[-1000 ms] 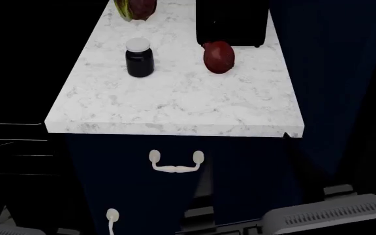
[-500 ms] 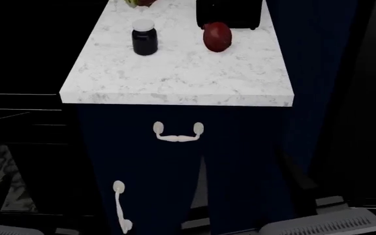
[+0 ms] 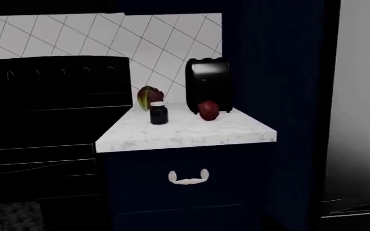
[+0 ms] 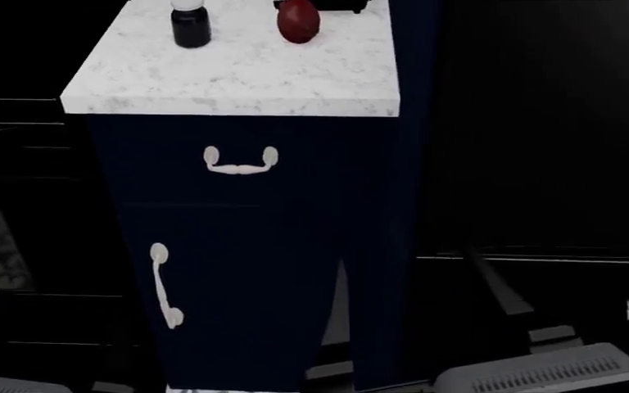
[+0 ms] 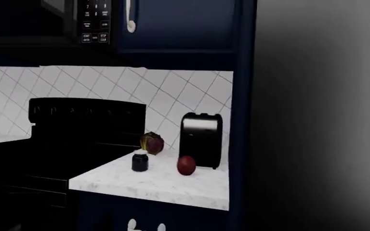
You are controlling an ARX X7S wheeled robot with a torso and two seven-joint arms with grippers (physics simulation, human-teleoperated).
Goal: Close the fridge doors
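A tall glossy dark panel (image 4: 544, 123), which I take for the fridge doors, fills the right of the head view beside the navy cabinet (image 4: 249, 246). It shows as a grey sheen at the edge of the left wrist view (image 3: 362, 96) and across the right wrist view (image 5: 326, 120). No vertical bar handle or white lining shows, so I cannot tell whether the doors stand open or closed. Both grippers appear in the head view. Dark gripper fingers and grey arm housings (image 4: 533, 368) show at the bottom of the head view.
The marble counter (image 4: 238, 74) carries a dark jar (image 4: 190, 24), a red fruit (image 4: 298, 20), a black toaster (image 3: 207, 86) and a lettuce-like vegetable (image 3: 148, 96). A black stove (image 3: 50, 110) stands left of the cabinet. A black drawer front (image 4: 555, 303) lies below the dark panel.
The head view has swung down and to the right. The counter has slid up and left in it. More cabinet front and the dark panel at the right have come into sight.
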